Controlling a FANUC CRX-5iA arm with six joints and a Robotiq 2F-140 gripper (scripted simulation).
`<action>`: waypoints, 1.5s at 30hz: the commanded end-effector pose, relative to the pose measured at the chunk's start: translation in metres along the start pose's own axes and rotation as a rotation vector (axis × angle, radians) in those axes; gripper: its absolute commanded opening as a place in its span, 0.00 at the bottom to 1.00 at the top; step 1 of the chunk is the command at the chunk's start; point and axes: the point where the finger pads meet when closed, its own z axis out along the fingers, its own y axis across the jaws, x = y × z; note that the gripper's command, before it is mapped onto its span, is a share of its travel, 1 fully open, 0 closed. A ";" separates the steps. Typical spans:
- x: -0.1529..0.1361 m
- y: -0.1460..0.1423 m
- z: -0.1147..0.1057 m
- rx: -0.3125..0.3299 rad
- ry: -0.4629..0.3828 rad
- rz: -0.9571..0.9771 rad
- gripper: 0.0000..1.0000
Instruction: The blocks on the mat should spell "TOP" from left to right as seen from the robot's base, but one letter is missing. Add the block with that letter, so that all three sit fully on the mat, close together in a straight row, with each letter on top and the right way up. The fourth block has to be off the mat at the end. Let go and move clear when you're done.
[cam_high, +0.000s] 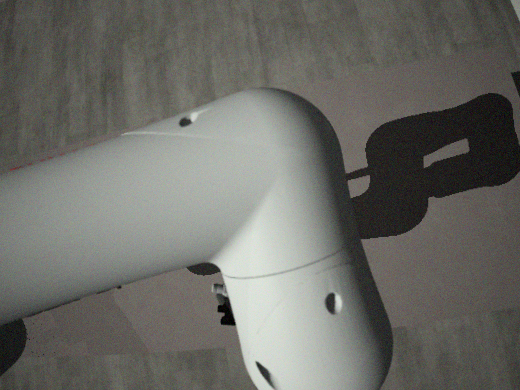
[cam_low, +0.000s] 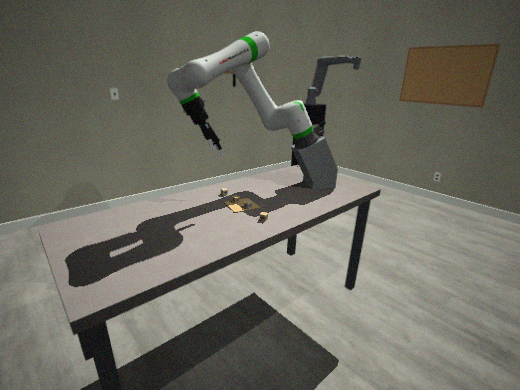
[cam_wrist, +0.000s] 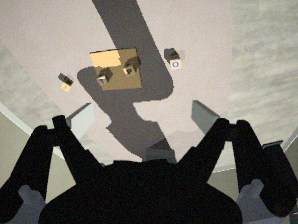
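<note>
My gripper (cam_low: 215, 145) (cam_wrist: 142, 110) is open and empty, high above the table and tilted. Far below it lies the small tan mat (cam_low: 233, 208) (cam_wrist: 112, 58) with two blocks on it: one block (cam_low: 235, 199) (cam_wrist: 104, 78) and a second block (cam_low: 247, 204) (cam_wrist: 132, 64) close beside it. Their letters are too small to read. A third block (cam_low: 224, 191) (cam_wrist: 174, 62) sits off the mat and shows a blue "O" on one face. A fourth block (cam_low: 263, 216) (cam_wrist: 65, 83) lies off the mat on the other side. In the top view the arm (cam_high: 200, 200) hides the mat and all the blocks.
The table (cam_low: 150, 260) (cam_high: 450, 260) is long, and the arm's dark shadow (cam_low: 125, 247) runs across it. The robot base (cam_low: 317, 167) stands at the table's far end. A camera post (cam_low: 320, 75) rises behind the base.
</note>
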 end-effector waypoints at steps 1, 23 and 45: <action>-0.003 0.000 -0.012 0.035 -0.012 -0.131 1.00; 0.014 0.032 0.032 -0.077 0.055 0.397 1.00; 0.029 0.062 0.079 -0.145 0.209 0.981 1.00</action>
